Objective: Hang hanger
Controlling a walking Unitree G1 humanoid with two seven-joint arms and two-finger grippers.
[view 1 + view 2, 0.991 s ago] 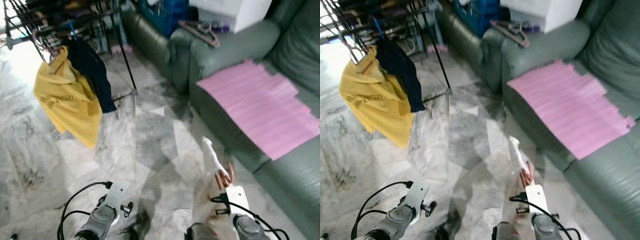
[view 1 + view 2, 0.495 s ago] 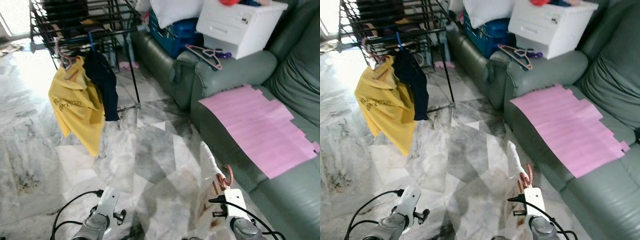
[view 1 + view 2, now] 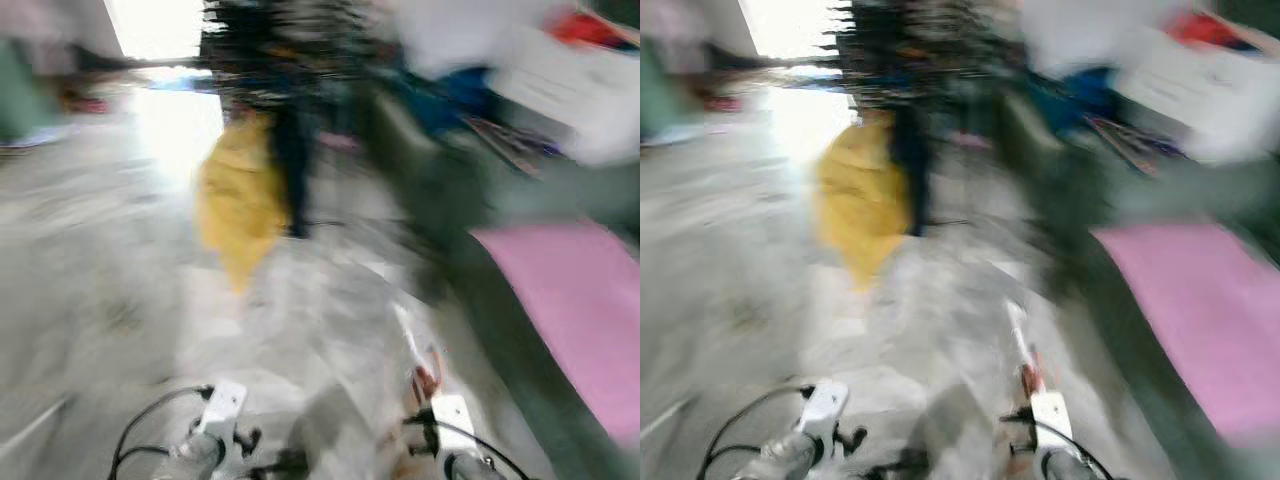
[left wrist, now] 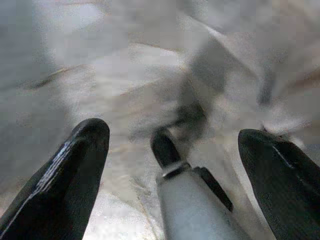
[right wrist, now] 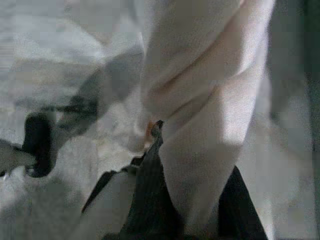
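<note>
The right claw (image 3: pixel 428 385) grips a hanger (image 3: pixel 424 372) wrapped in pale cloth (image 5: pixel 200 100), the load sticking up ahead of its fingers. The left claw (image 4: pixel 172 150) hangs spread and empty. Well ahead of both stands the dark rack (image 3: pixel 275 30) with a yellow garment (image 3: pixel 238 200). With the head views blurred, the draped cloth could swing, snag the rack, or slip loose.

Glossy black fingers (image 4: pixel 70 175), soft white cloth (image 5: pixel 210 115), polished marble floor (image 3: pixel 110 280).
</note>
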